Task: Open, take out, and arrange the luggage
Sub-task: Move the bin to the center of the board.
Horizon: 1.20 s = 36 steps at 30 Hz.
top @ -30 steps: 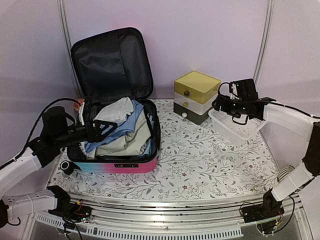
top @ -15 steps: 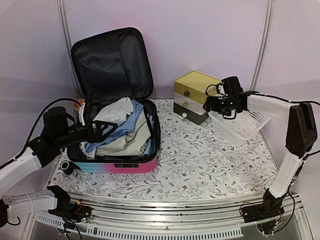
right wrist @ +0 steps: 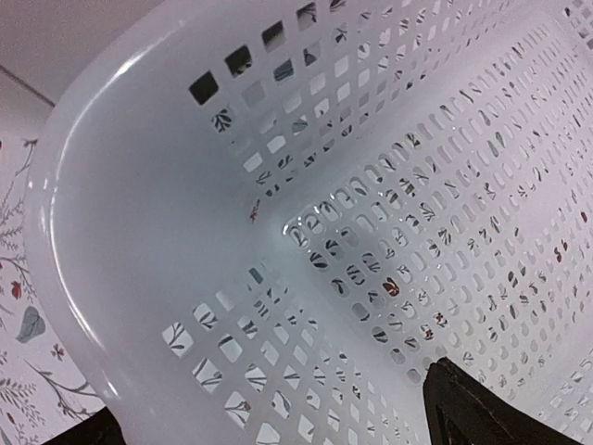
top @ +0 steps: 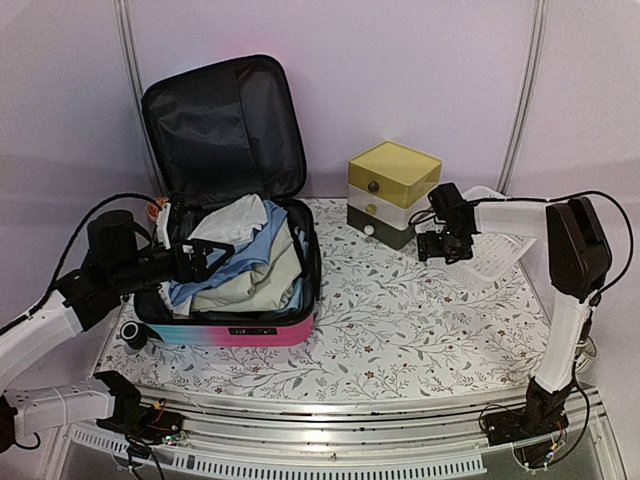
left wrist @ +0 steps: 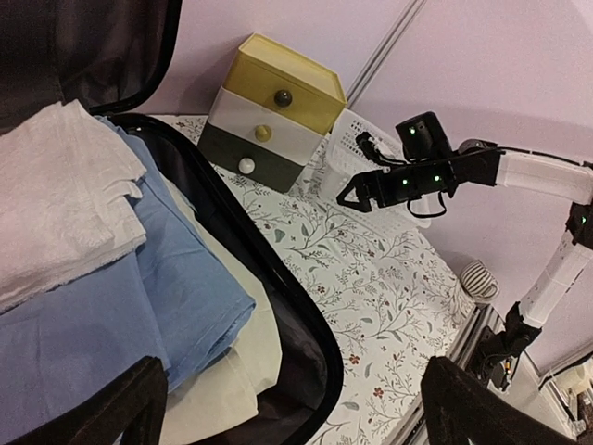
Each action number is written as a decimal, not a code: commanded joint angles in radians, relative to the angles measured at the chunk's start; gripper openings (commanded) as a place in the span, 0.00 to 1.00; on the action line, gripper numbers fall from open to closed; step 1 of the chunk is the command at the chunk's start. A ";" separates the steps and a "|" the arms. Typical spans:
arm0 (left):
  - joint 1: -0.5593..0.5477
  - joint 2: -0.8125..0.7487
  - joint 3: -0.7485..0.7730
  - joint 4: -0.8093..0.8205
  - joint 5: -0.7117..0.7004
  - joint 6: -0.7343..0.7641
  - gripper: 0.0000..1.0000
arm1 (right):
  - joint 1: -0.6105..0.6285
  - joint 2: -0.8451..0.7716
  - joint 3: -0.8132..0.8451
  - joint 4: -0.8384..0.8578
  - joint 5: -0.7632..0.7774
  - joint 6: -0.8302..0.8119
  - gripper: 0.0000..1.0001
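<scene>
Turquoise-pink luggage (top: 240,332): one, open; one basket (top: 500,250); left end effector (top: 212,252), right end effector (top: 440,248) spread.

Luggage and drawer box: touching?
Apart. Top external view shows a strip of bare flowered table between the luggage and the drawer box.

Widest lane: bare table (top: 400,320) between luggage (top: 240,328) and drawer box (top: 392,195).
You can reach into the luggage from above only; its upright lid (top: 222,125) walls the back and clothes (top: 245,265) fill it to the rim. The white basket (top: 500,250) sits just beside the drawer box, so it's tight between those 2, with the right gripper (top: 437,247) crowding the basket's near side.
</scene>
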 commanded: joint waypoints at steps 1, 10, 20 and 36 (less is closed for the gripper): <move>-0.010 -0.006 0.025 -0.010 -0.005 0.020 0.98 | 0.000 -0.026 -0.073 -0.040 -0.064 -0.003 0.93; -0.010 -0.005 0.045 -0.029 -0.006 0.037 0.98 | 0.136 -0.185 -0.279 -0.013 -0.398 0.016 0.87; -0.010 -0.015 0.044 -0.037 0.000 0.039 0.98 | 0.287 -0.360 -0.327 -0.103 -0.539 0.044 0.84; -0.010 0.007 0.063 -0.046 0.000 0.051 0.98 | 0.629 -0.433 -0.216 -0.255 -0.569 -0.037 0.87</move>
